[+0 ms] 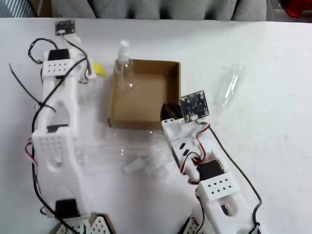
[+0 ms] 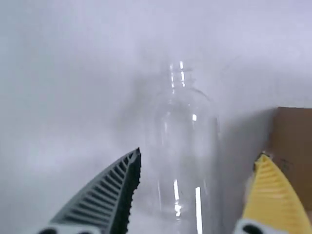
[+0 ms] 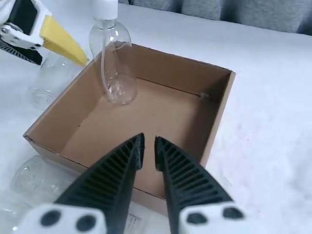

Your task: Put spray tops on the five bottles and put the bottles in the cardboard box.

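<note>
The white table [image 1: 280, 151] is being lit brightly from above, with only soft shadows being cast. Small glints are being reflected by the clear plastic bottle [image 2: 181, 146].

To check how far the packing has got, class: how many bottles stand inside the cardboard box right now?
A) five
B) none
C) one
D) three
C: a single bottle with a white spray top stands in one corner of the cardboard box, while another bottle lies outside it on the table.
</note>
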Robot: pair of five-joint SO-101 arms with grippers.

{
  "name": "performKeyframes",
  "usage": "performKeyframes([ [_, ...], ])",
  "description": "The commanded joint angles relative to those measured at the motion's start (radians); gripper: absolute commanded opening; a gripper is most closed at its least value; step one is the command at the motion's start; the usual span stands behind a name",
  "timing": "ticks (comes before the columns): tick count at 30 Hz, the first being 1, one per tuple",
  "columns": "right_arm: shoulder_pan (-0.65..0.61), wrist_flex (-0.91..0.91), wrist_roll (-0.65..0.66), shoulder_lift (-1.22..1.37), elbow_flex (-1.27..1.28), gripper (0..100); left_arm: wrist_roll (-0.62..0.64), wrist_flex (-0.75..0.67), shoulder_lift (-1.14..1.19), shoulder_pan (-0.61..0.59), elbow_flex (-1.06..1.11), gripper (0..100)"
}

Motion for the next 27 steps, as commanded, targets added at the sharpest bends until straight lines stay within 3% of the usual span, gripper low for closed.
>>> performKeyframes([
  [1, 0.005, 0.002, 0.012, -0.007, -0.057, 1.6, 0.011, 0.115, 0.114, -0.015, -0.270, 34],
  [9, 0.005, 0.004, 0.012, -0.007, -0.057, 1.6, 0.011, 0.229, 0.348, -0.010, -0.611, 34],
  [16, 0.004, 0.004, 0.012, -0.007, -0.057, 1.6, 0.014, 0.305, 0.464, -0.010, -0.764, 33],
  [19, 0.004, 0.004, 0.012, -0.007, -0.057, 1.6, 0.041, 0.353, 0.466, -0.010, -0.821, 24],
  [24, 0.007, 0.004, 0.012, -0.007, -0.057, 1.6, 0.040, 0.427, 0.466, -0.007, -0.939, 1],
  [27, 0.012, 0.005, 0.012, -0.007, -0.058, 1.6, 0.040, 0.488, 0.447, 0.002, -0.942, 5],
])
